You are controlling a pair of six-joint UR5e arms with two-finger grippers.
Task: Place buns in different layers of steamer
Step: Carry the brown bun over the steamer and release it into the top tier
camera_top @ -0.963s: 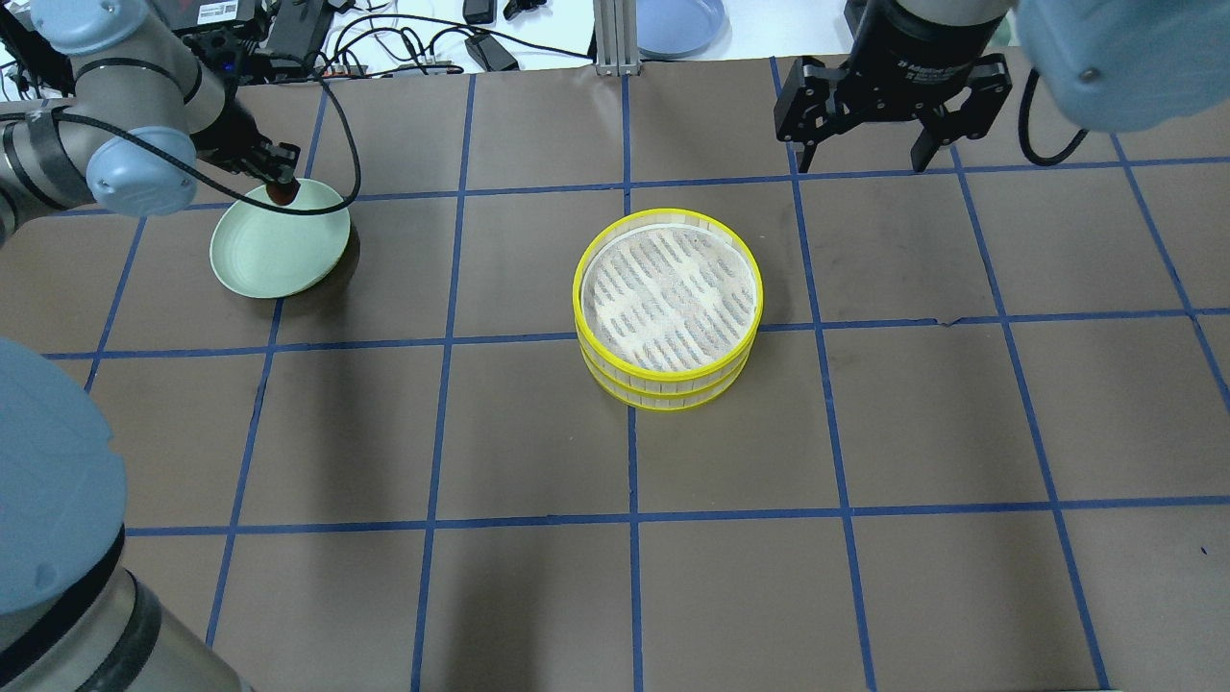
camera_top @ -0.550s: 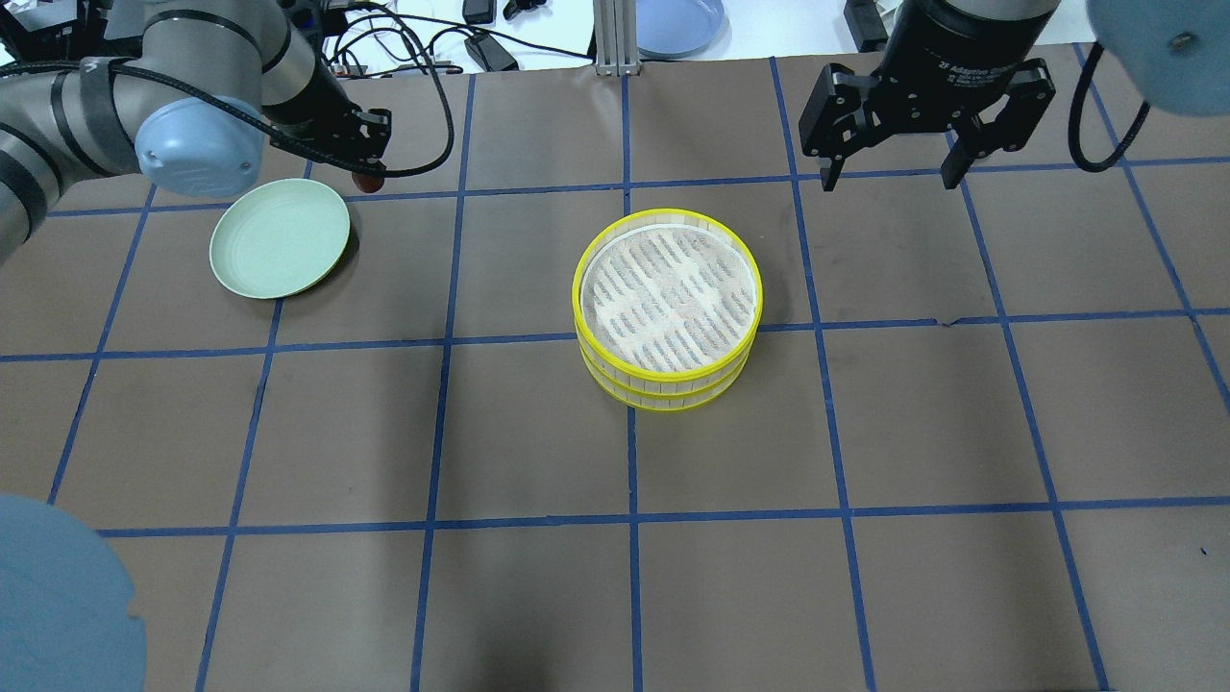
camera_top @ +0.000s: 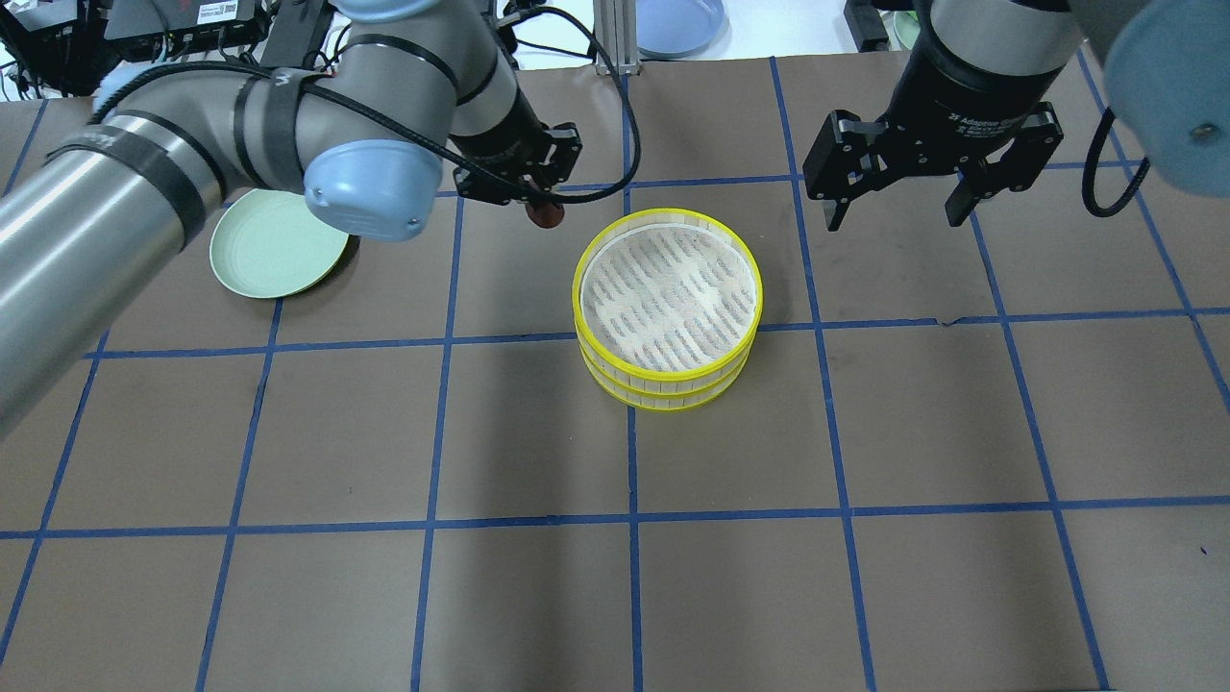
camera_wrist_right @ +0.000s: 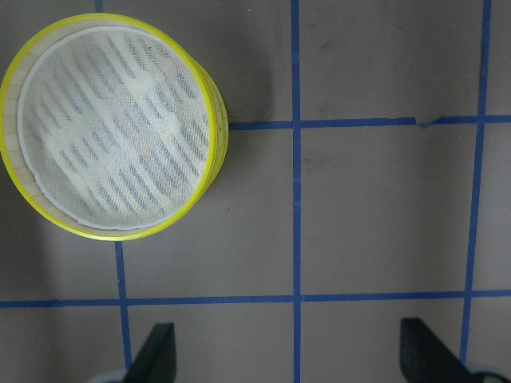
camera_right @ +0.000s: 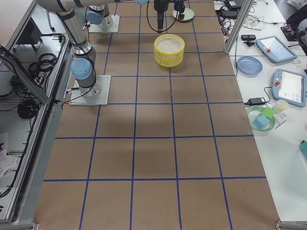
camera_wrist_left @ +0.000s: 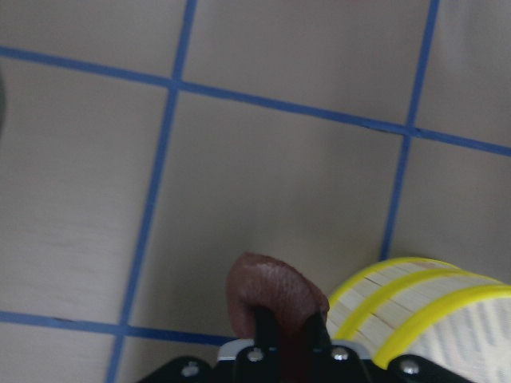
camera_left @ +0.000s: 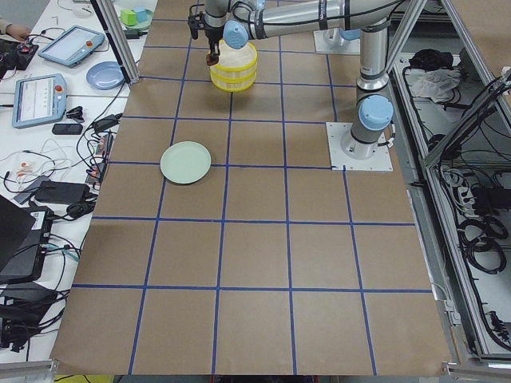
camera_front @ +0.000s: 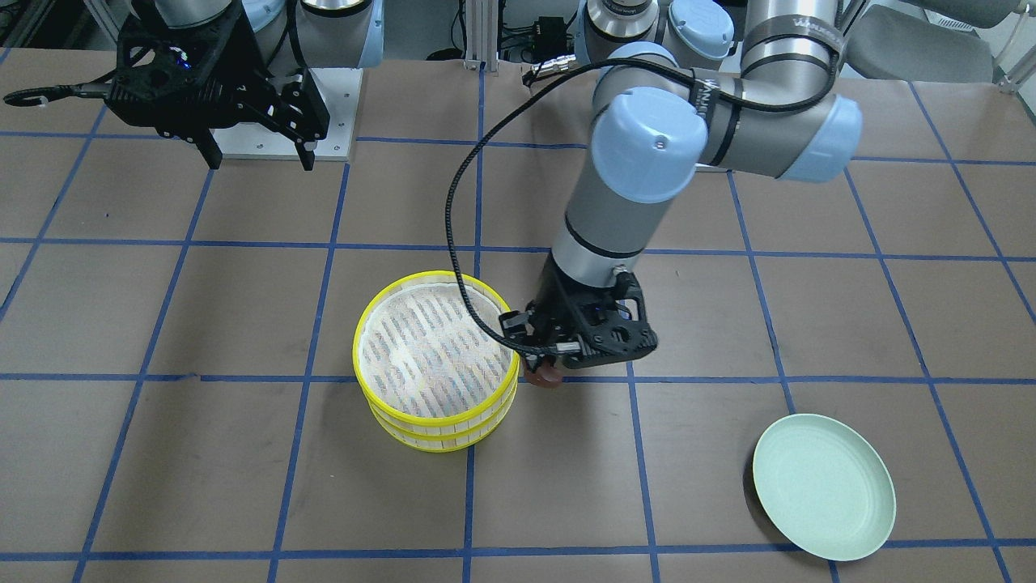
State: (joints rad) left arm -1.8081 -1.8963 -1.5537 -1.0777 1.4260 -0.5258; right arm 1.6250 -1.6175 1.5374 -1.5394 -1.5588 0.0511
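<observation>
Overhead exterior: dark reddish-brown oval bun (camera_top: 549, 215) pinched by left gripper (camera_top: 542, 203) just beside stacked yellow-rimmed wooden-slat steamer trays (camera_top: 670, 213); right gripper (camera_top: 893, 220) spread. Clear rim, centre over floor, lower before releasing.

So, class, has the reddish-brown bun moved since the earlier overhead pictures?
Yes. Held in the left pincer, the reddish-brown bun has travelled rightward in the overhead view, away from the green plate to just beside the steamer's yellow rim.

A pale green plate (camera_top: 274, 255) lies on the brown table (camera_top: 538, 596) gridded with blue tape (camera_top: 629, 519).
</observation>
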